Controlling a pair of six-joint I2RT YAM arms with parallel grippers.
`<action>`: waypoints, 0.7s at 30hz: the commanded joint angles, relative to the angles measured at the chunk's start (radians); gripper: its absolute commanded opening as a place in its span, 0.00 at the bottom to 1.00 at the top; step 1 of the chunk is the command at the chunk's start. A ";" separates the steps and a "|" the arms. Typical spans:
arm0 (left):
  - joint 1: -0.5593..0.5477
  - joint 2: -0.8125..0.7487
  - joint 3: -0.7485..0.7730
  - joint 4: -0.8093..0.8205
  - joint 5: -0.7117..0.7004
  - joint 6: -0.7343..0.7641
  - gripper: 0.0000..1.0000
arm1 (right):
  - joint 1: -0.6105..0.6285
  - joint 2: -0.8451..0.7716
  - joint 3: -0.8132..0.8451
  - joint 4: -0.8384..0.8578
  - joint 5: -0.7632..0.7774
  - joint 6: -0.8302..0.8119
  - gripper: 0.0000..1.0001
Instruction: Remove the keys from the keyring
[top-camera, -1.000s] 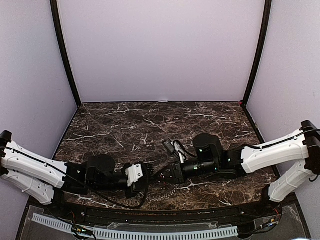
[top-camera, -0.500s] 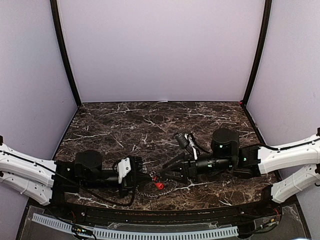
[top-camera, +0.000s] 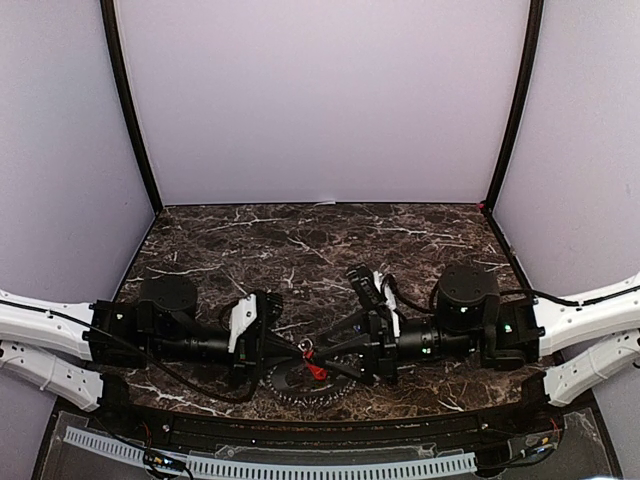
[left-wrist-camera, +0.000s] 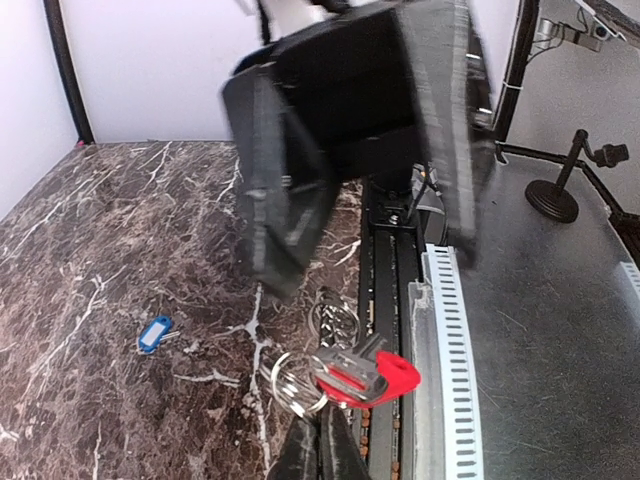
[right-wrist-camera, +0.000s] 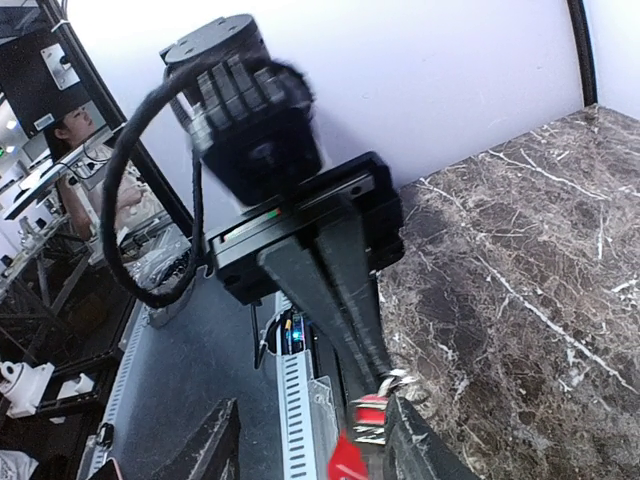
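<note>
My left gripper (left-wrist-camera: 320, 430) is shut on a small wire split ring (left-wrist-camera: 295, 385) that carries the red-headed key (left-wrist-camera: 365, 375), and holds it well above the table's near edge. In the top view the left gripper (top-camera: 297, 350) and the red key (top-camera: 313, 368) sit between the arms. My right gripper (right-wrist-camera: 315, 450) is open, with the red key (right-wrist-camera: 350, 460) between its fingers, close to the right one (right-wrist-camera: 415, 445). The blue-headed key (left-wrist-camera: 153, 333) lies loose on the marble. A grey toothed arc, the keyring (top-camera: 300, 388), lies at the near edge under the grippers.
The marble table (top-camera: 300, 250) has white walls on three sides. A slotted white cable rail (left-wrist-camera: 450, 380) and a black rail run along the near edge beside the key. A second small wire ring (left-wrist-camera: 335, 318) hangs near the red key.
The two grippers are still close together at the centre; both arms have risen, the left a little leftward and the right a little rightward. The red key has come into view between them.
</note>
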 joint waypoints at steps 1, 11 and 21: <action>0.056 0.004 0.090 -0.057 -0.051 -0.102 0.00 | 0.106 -0.009 0.015 -0.006 0.401 -0.102 0.49; 0.124 0.046 0.192 -0.167 0.027 -0.189 0.00 | 0.236 0.090 0.084 -0.077 0.811 -0.386 0.53; 0.130 0.067 0.211 -0.186 0.041 -0.191 0.00 | 0.250 0.170 0.146 -0.088 0.924 -0.501 0.57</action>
